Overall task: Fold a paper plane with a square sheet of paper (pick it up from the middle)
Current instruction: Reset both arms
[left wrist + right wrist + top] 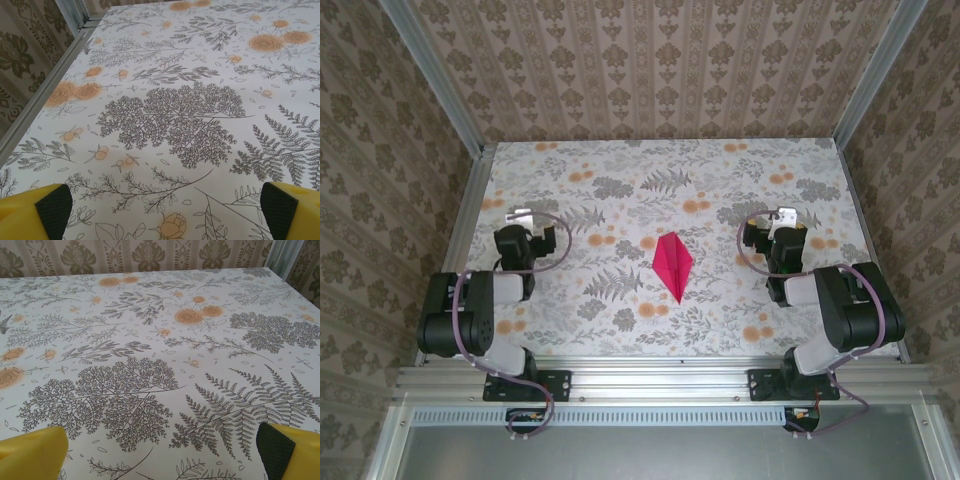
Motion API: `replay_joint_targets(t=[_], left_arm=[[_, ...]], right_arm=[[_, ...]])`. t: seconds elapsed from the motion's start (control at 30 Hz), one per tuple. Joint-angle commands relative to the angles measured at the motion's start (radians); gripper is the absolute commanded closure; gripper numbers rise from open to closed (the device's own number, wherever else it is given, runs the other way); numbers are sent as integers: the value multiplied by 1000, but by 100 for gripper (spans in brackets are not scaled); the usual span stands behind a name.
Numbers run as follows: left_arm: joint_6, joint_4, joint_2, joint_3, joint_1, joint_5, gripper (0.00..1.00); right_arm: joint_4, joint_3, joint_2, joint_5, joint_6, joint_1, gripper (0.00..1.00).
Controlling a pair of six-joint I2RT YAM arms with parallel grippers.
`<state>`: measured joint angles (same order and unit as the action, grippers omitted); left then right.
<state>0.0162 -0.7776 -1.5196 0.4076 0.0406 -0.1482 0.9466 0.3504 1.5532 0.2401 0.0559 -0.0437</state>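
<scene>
The magenta-red sheet of paper lies folded as a narrow, kite-shaped paper plane [673,264] with a lengthwise crease. It rests flat in the middle of the floral table, its long point toward the near edge. My left gripper [525,220] sits well to the left of it, open, with nothing between its yellow fingers [37,210]. My right gripper [778,218] sits less far to the right, also open and empty. Both wrist views look over bare tablecloth between the widely spread fingertips [287,452].
The table [620,170] has a floral cloth with grey ferns and orange flowers. Patterned walls and aluminium posts [435,75] enclose it on three sides. An aluminium rail [650,378] at the near edge carries both arm bases. Cables loop beside each arm.
</scene>
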Motion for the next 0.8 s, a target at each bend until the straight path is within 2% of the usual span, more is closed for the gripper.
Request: replay_joint_targets(t=[0.0,0.77], left_arm=[[8,-47,1,-5,10,-24,0],[5,-38,1,0,-1,1,0]], right_arm=[[43,10,1,28,15,-1,0],[29,19,1,-9,-8,-7,0]])
